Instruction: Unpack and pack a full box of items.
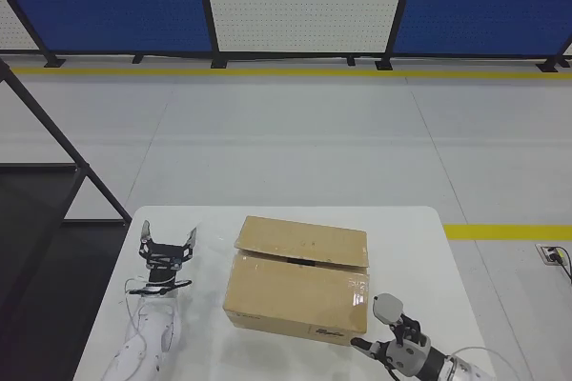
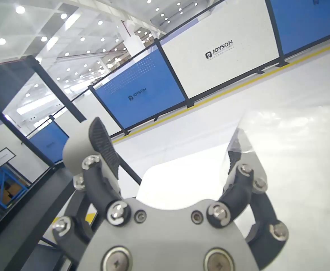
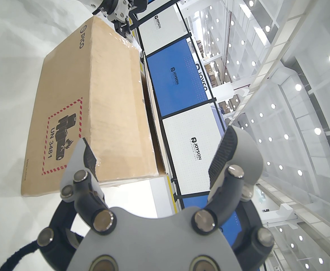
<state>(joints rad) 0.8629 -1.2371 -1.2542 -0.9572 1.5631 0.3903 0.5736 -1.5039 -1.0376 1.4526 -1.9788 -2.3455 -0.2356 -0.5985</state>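
Your box (image 1: 300, 281) sits in the middle of the white table (image 1: 415, 238). Its top flaps (image 1: 305, 243) are folded down but not flush. A thin dark slit runs between them, and nothing inside can be made out through it. Shiny clear tape (image 1: 348, 286) crosses the lid. In the top view, the printed side facing the robot is seen too steeply to make out.

The right gripper (image 1: 374, 326) is just beside the box's near right corner, fingers spread wide and holding nothing. In the right wrist view, one fingertip (image 3: 87, 156) overlaps that corner. You cannot tell from this whether it touches the cardboard or only sits in front of it. The arm behind it is cut off by the edge of the top view.

The left gripper (image 1: 168, 238) is out past the box's left side, apart from it, over the table's far left corner. Its fingers are also wide apart, but a sheet of clear film clings to one of them. In the left wrist view, one finger (image 2: 235, 153) is half veiled by a pale glary patch, so its tip is hard to read. The other finger (image 2: 103, 145) is plain.
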